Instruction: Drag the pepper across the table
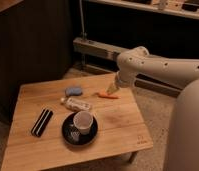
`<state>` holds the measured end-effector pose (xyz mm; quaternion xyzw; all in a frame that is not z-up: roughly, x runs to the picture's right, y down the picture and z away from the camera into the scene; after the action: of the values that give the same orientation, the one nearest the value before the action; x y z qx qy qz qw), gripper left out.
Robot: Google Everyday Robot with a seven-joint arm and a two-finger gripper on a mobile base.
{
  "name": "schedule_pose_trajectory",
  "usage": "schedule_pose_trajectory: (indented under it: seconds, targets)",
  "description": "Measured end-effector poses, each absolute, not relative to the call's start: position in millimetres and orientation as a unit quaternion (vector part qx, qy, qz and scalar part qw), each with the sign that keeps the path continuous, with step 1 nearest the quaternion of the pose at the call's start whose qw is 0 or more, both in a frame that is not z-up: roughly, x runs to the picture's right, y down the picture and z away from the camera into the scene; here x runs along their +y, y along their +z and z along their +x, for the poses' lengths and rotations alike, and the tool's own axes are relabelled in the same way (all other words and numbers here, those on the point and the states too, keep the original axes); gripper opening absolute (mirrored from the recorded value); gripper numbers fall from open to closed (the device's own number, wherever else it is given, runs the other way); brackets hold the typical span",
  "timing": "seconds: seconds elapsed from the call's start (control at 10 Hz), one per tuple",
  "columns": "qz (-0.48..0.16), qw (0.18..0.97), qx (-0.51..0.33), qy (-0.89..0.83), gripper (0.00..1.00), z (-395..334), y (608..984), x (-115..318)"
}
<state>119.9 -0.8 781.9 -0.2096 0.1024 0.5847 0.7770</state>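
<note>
- While the pale arm [158, 67] reaches in from the right of the view, the gripper [112, 90] hangs tip-down well beyond the cup [83, 121], over the far right part of the table [118, 150].
- Its jaws stand spread wide and have hold of nothing.
- The pepper [107, 95], slim and orange-red, lies flat on the planks beyond the cup and a little to its right, near the table's far edge.
- It lies roughly crosswise, with the gripper tip showing at its far side in the view; whether the two touch cannot be told.
- The cup itself is white and stands upright on a black plate [68, 137].
- A white tube packet [77, 104] lies just beyond the cup, slightly to its left, between the cup and the pepper but apart from both.
- A small blue thing [73, 91] sits farther beyond the cup than the packet does, a little to the cup's left.
- A black bar [41, 122] lies to the cup's left, clear of the plate and set at a slant.
- A tiny dark mark [139, 141] shows to the cup's right and nearer the viewer, by the table's near right corner.
</note>
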Motion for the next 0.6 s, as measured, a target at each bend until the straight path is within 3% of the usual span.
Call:
schedule_pose_trajectory:
  seconds: [0.2,0.6]
  targets:
    - [-0.205,0.817,0.034,0.537,0.8,127,784,-21]
    - [-0.251,0.884,-0.185,0.347,0.8,138,780,-73]
